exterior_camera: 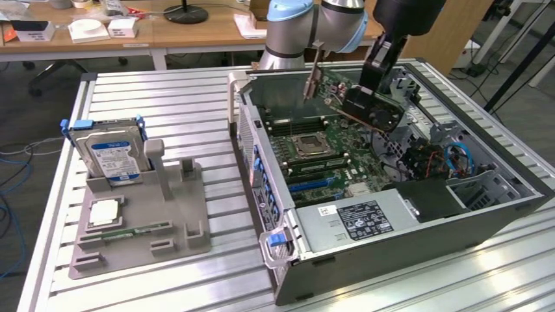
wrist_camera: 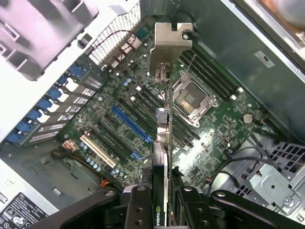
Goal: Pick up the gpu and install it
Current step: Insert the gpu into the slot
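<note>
One hand (wrist_camera: 162,202) pinching gpu (exterior_camera: 368,105) | over open case (exterior_camera: 407,244) | slatted table (exterior_camera: 165,97) | wooden desk (exterior_camera: 204,36) behind

Silver arm (exterior_camera: 344,29) with pale blue joint caps, black jaws.

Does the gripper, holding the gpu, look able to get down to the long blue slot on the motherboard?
Probably yes: the case is open on top, and nothing stands between the gpu in the gripper and the blue slot.

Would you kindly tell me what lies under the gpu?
The motherboard in the open case: CPU socket and blue slot show. The gripper holds the gpu above it; the strip beneath its edge is covered.
</note>
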### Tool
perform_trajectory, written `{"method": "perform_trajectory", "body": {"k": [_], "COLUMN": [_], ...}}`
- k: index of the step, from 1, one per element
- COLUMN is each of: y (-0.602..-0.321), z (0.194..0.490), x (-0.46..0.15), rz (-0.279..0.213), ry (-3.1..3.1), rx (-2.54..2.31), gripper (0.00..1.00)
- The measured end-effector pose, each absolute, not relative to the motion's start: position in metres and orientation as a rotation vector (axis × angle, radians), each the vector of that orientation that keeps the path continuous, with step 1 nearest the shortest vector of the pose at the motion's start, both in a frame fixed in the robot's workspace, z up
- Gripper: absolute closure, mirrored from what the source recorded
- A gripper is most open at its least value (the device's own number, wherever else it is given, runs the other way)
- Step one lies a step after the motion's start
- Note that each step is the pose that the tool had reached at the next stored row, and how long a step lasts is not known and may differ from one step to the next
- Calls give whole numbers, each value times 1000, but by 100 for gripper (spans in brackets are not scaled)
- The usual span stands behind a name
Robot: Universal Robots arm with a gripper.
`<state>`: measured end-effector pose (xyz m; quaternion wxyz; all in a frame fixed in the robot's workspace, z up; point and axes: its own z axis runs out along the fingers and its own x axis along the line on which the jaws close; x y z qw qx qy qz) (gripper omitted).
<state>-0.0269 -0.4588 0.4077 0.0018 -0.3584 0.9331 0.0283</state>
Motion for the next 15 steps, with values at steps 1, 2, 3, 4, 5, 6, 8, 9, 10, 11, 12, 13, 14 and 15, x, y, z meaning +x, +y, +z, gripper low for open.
{"method": "perform_trajectory", "body": {"k": [1,2,3,4,5,6,8,9,10,11,12,13,14,15], "y": [-459,-459,-459,-459,-459,-459,-459,-459,-459,-459,-459,-459,-459,-459], "z": [408,408,408,408,407,407,407,407,407,407,407,407,407,407], "x": [-27,-27,-27,-27,-27,-27,-26,-26,-26,-26,-26,-26,-26,-26], "rz": [89,89,89,89,89,89,89,89,89,89,89,89,89,89], "ry": [2924,2919,2914,2910,2905,2900,2890,2885,2879,2874,2869,2864,2858,2852], "rx": [-1137,-1150,-1162,-1175,-1187,-1200,-1225,-1238,-1251,-1263,-1276,-1288,-1301,-1314], "gripper": [74,74,74,74,74,74,74,74,74,74,74,74,74,74]}}
